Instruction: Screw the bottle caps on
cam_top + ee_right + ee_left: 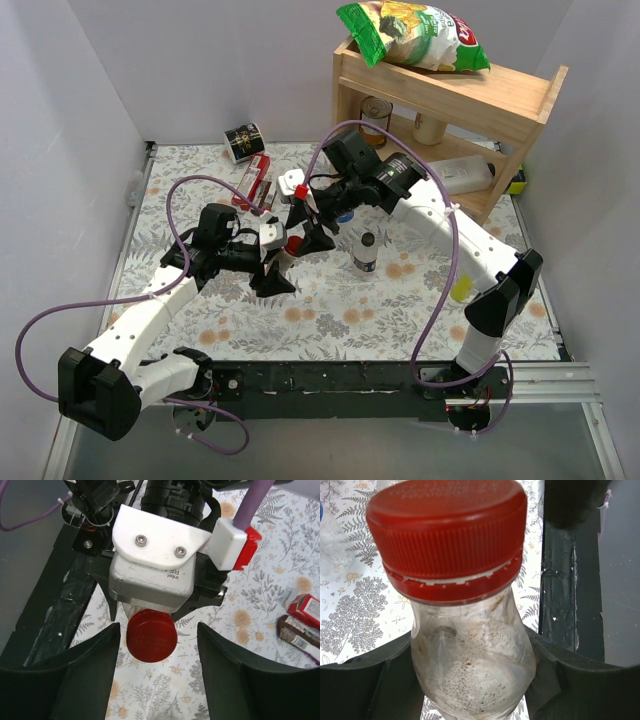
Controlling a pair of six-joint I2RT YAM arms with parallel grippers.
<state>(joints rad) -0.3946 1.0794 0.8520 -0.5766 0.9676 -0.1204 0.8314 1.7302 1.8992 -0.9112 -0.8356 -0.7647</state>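
Right gripper (pixel 157 630) is open, one finger either side of the red cap (pixel 151 636), gap on both sides, no contact. Left gripper (pixel 472 685) is clamped on the clear bottle (pixel 472 650), on the body below the cap, pointing the cap at the right gripper.

Risks:
- An off-centre close shoves the cap sideways.
- The thin bottle may spin in the left gripper under torque.
- The cap looks slightly crooked, so it may cross-thread.

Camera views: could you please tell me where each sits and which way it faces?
Top external: overhead at the near side, looking down on the table; left arm and right arm show.
Left wrist: on the left gripper, facing the bottle it clamps; its fingers show.
Right wrist: on the right gripper, looking down at the left wrist camera; its open fingers show.
Both wrist views share the red cap.
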